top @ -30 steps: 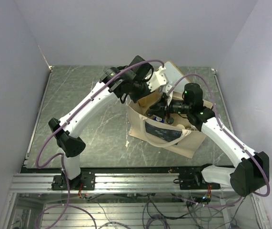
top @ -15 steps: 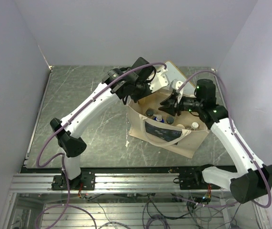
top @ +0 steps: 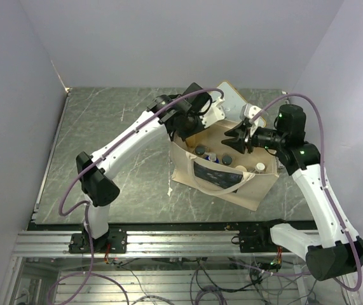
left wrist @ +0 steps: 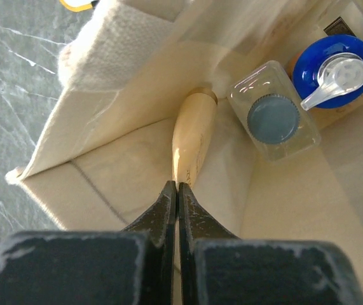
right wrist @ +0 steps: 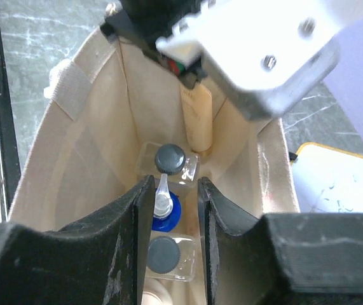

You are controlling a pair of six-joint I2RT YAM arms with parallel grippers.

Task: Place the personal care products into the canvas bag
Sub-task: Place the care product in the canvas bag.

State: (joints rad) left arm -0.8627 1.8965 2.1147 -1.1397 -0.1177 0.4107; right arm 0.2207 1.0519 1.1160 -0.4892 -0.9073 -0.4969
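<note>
Grey marbled table (top: 105, 146): no loose containers show on it in the top view.

Large cream boxy canvas bag (top: 257, 190), dark rectangular print on its near side, stands upright right of centre, mouth open. A white wood-framed board (top: 235, 100) lies just behind it.

Left gripper (left wrist: 177, 188): jaws pressed together, reaching down inside the bag's far-left corner. Cannot tell whether any fabric is caught between them. Right gripper (right wrist: 175, 183): jaws slightly apart, nothing between them, hanging over the bag mouth.

Contents, all on the bag floor:
- bottle with blue cap and silver pump (left wrist: 334, 70), body mostly hidden
- clear square bottle with dark round cap (left wrist: 273, 119), touching the pump bottle
- second clear bottle with dark cap (right wrist: 163, 255), on the pump bottle's other side
- tan tube (left wrist: 194, 136), upright in the corner, its end just off the left fingertips

Judgement: loading looks finished or nearly so; the right arm is drawing out while the left still reaches down into the bag. Each is best lifted out straight up through the mouth, clear of rim and handles, so the soft walls are not dragged and the bag does not tip. The left tips should avoid nudging the tube.
</note>
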